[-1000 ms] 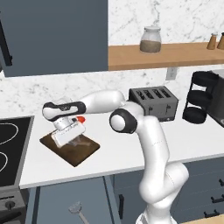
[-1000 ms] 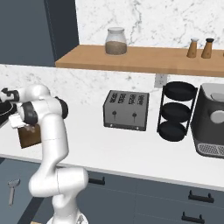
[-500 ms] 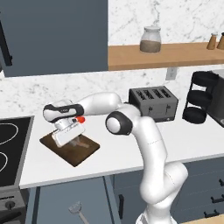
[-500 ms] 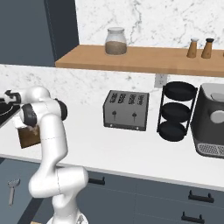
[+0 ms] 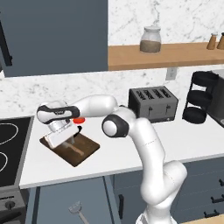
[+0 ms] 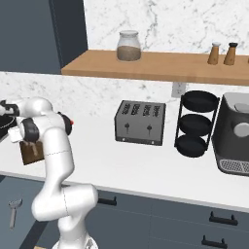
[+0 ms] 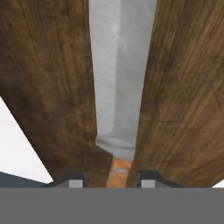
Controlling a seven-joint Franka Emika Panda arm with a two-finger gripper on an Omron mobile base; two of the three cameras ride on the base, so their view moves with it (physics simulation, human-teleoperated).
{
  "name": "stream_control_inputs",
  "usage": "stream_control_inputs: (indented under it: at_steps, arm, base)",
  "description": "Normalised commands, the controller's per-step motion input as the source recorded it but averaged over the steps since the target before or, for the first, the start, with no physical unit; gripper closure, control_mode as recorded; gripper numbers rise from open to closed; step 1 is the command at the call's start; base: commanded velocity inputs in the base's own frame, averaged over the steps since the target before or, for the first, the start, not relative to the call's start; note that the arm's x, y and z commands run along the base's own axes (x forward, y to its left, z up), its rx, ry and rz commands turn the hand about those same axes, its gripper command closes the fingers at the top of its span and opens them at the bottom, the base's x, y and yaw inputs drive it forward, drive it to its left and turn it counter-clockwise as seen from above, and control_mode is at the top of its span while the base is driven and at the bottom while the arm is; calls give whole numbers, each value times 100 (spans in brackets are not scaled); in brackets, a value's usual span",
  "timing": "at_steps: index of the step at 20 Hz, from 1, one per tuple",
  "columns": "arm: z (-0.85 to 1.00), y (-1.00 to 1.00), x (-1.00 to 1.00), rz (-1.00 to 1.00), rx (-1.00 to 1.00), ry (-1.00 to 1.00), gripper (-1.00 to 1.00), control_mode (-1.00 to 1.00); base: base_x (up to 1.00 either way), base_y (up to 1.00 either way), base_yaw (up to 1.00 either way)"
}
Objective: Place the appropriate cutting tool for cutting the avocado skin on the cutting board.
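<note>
The cutting tool (image 7: 120,78), a knife with a long silver blade and an orange-brown handle, lies flat along the dark brown cutting board (image 7: 183,87). My gripper (image 7: 111,179) hovers just over the handle end. Its fingertips (image 7: 72,178) stand a little apart from the handle on either side, so it is open and not gripping. In the left base view the gripper (image 5: 64,139) is low over the left part of the cutting board (image 5: 85,153), near the stove side of the counter. The avocado is hidden.
A flat red disc (image 5: 78,120) lies just behind the board. The stove (image 5: 8,144) is to the left of it and a toaster (image 5: 153,105) to the right. Further right are a black tiered rack (image 6: 197,121) and a coffee machine (image 6: 236,133). A shelf holds a jar (image 5: 151,40).
The fingers have parted from the knife's handle, and the knife now rests on the board. The hand has sunk slightly; the arm has also shifted a little to the left.
</note>
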Motion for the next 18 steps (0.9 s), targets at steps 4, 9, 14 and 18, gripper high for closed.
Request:
stream_control_inputs:
  at_steps: [4,9,14,18]
  arm:
    - [2,3,-4,0,0,-10,-100,-100]
    - [55,-16,-77,0,0,-16,-100,-100]
    - [56,-84,-100,0,1,-25,-100,-100]
    - [39,-100,-100,0,4,-15,-100,-100]
  base:
    - [0,0,0]
    - [0,0,0]
    - [0,0,0]
    - [0,0,0]
